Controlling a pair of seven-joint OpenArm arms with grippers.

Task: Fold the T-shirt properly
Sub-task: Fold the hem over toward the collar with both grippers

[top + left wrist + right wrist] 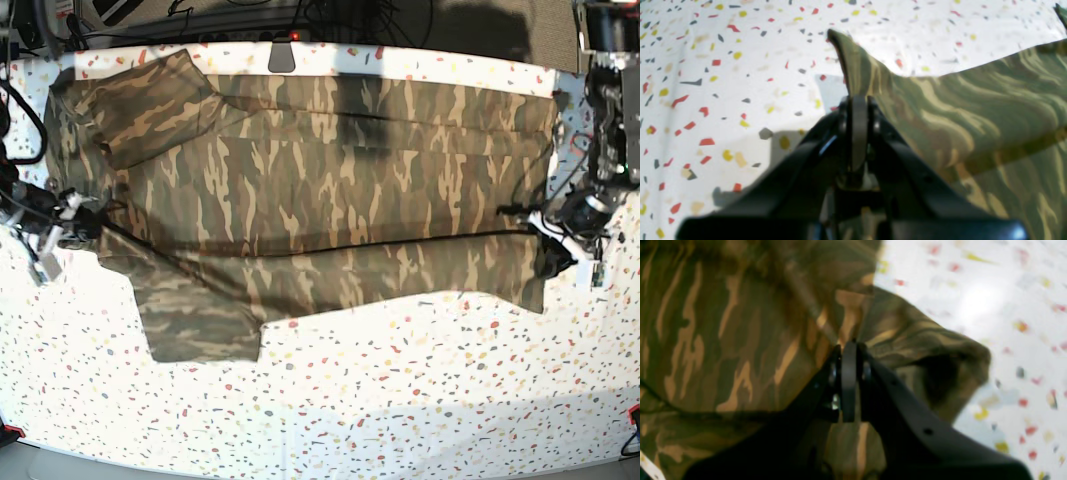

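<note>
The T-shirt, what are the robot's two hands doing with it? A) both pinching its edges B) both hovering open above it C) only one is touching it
A: the left hand and right hand are each closed on a bit of the T-shirt.

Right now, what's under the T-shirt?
The speckled table shows around the T-shirt and runs beneath it. The lifted edge, pinched by the left gripper and right gripper, overlies more shirt. Anything else underneath is covered.
</note>
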